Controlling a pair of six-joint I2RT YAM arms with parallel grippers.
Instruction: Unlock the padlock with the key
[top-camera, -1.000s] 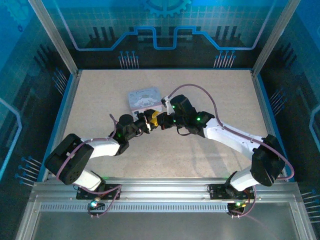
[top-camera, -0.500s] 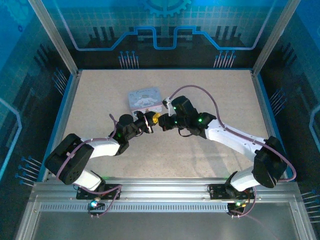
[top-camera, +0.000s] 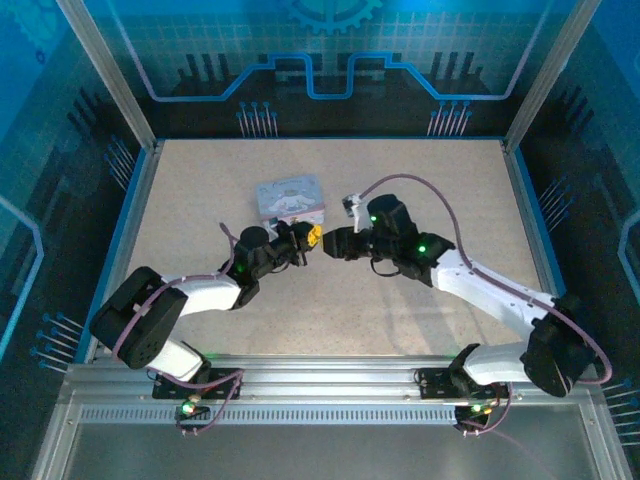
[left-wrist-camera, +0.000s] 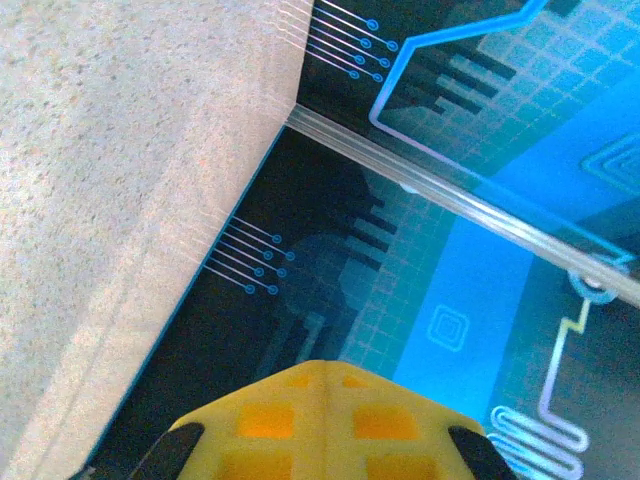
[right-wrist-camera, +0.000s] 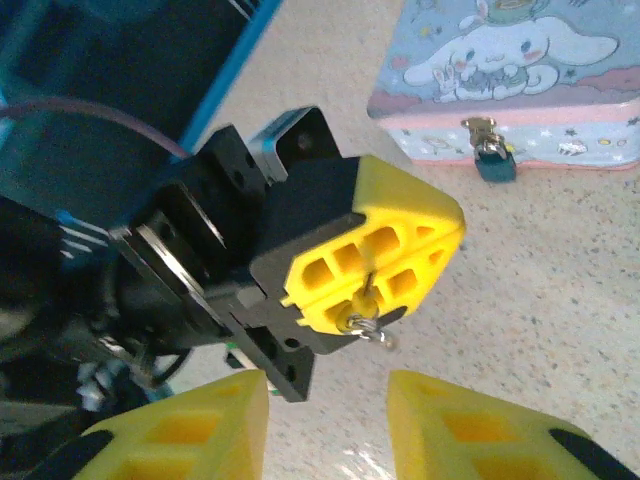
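In the right wrist view my left gripper (right-wrist-camera: 372, 272) faces the camera, its yellow fingers shut on the key (right-wrist-camera: 362, 310). The key is a thin dark sliver with a small wire ring hanging at its lower end. The tiny dark padlock (right-wrist-camera: 493, 160) hangs from the latch on the front of the pale tin box (right-wrist-camera: 510, 75), beyond and to the right of the left gripper. My right gripper (right-wrist-camera: 325, 425) is open and holds nothing, a short way in front of the key. From above, the left gripper (top-camera: 310, 236) and right gripper (top-camera: 334, 243) face each other just in front of the tin box (top-camera: 290, 197).
The speckled table (top-camera: 430, 180) is walled by a blue rim and dark patterned panels (left-wrist-camera: 330, 250). The right arm's purple cable (top-camera: 420, 185) loops above its wrist. Free floor lies to the right of and in front of both grippers.
The right arm has drawn back to the right, so its gripper now stands apart from the left gripper. The left gripper has stayed by the tin box.
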